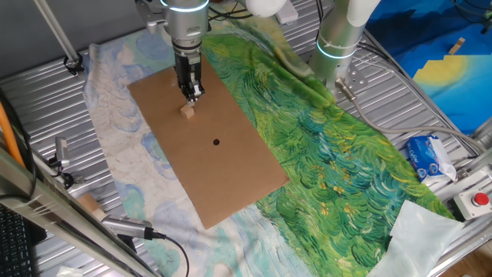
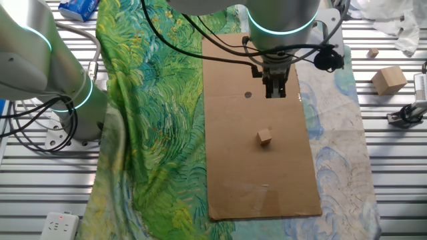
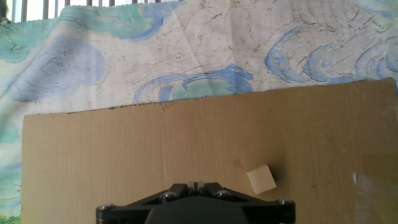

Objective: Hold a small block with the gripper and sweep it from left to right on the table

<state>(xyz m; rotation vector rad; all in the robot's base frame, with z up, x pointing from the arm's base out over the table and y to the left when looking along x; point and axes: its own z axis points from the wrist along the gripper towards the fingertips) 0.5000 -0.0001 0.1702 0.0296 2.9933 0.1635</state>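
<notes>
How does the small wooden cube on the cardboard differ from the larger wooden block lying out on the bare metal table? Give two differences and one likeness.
Size: the small block is much smaller than the larger wooden block.
Place: the small block sits on the cardboard sheet near the gripper; the larger block rests on the ribbed metal table, beyond the cloth.
Shared: both are light-tan wood, and nothing grips either.

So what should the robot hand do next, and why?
Probably move down over the small block and close on it. The gripper hangs above the cardboard sheet holding nothing, and the block sits loose on the sheet, apart from the fingertips. In the hand view the block lies a little to one side, so it likely needs to line up first.
</notes>
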